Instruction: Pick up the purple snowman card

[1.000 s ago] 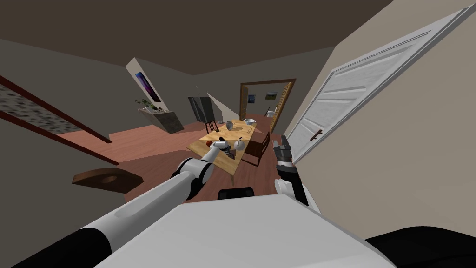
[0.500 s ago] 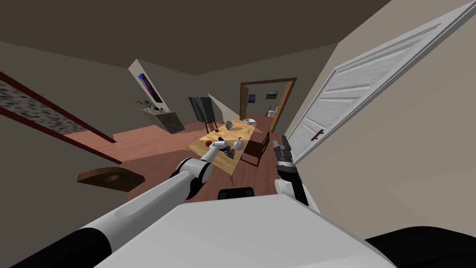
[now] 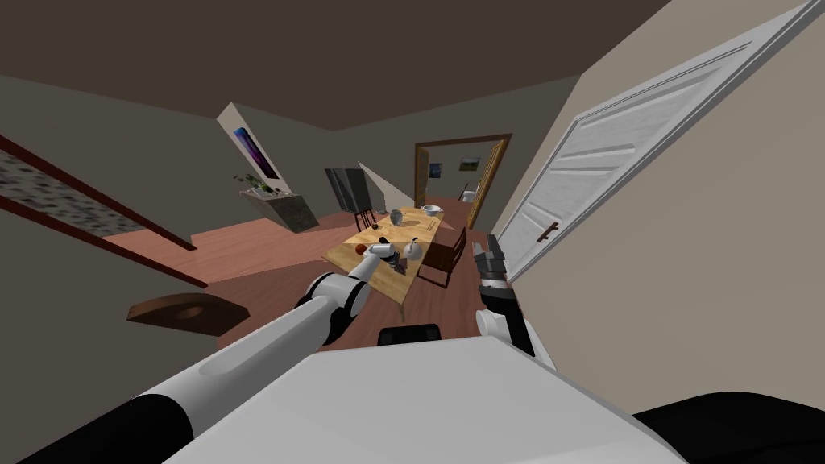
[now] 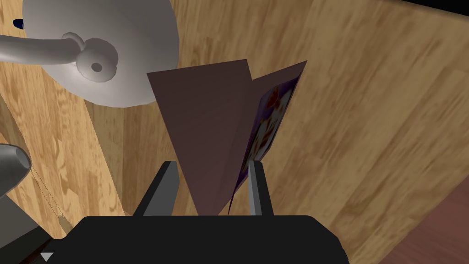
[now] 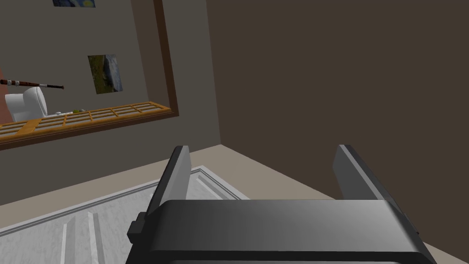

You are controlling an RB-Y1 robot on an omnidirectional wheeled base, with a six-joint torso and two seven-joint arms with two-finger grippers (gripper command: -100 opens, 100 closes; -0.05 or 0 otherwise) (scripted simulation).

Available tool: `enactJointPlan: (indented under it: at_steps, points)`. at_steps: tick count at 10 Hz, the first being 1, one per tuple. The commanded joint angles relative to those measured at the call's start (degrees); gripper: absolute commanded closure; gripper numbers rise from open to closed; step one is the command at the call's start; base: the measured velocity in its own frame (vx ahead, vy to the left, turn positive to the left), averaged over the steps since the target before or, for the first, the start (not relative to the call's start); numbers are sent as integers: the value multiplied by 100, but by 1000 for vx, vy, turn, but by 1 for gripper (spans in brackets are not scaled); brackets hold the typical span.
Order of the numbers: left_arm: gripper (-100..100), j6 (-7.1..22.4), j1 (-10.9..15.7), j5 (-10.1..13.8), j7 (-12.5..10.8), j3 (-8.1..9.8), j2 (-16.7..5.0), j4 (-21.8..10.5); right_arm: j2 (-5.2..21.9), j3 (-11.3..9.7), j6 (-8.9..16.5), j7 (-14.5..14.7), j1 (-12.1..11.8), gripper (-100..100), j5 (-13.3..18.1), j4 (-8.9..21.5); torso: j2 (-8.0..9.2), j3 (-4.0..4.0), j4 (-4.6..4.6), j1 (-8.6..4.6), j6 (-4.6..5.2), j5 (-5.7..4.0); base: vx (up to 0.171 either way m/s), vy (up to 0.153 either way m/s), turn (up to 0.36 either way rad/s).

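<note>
Little has changed: my head view has only swayed slightly, and the left end effector (image 4: 211,165) stays over the table (image 4: 366,114), its fingers closed narrowly on the folded purple snowman card (image 4: 206,119). The grip looks made; lifting remains. The right end effector (image 5: 263,153) hangs open.

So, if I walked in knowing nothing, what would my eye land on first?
The folded card, brown outside with a purple picture inside, stands gripped in the left hand over a wooden table. A big white teapot sits beside it. The right hand hangs open near a white door.
</note>
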State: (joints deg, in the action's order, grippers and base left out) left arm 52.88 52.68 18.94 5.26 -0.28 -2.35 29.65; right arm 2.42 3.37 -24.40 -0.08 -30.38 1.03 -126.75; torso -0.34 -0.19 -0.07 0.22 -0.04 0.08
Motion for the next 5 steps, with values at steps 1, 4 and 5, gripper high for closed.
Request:
enactJointPlan:
  at_steps: [1, 4, 5]
  points:
    - [100, -92, 167, -57, -286, -103, 82, -202, 0, 0, 0, 0, 0, 0, 0, 0, 0, 0, 0, 0, 0, 0, -6, 172, -193]
    - [100, -161, 326, -136, -689, -229, 177, -372, 0, 0, 0, 0, 0, 0, 0, 0, 5, 2, 0, 14, -9, 3, -16, 101, -85]
    - [100, -195, 405, -175, -853, -292, 224, -458, 0, 0, 0, 0, 0, 0, 0, 0, 5, 3, 1, 6, -5, 2, -17, 112, -135]
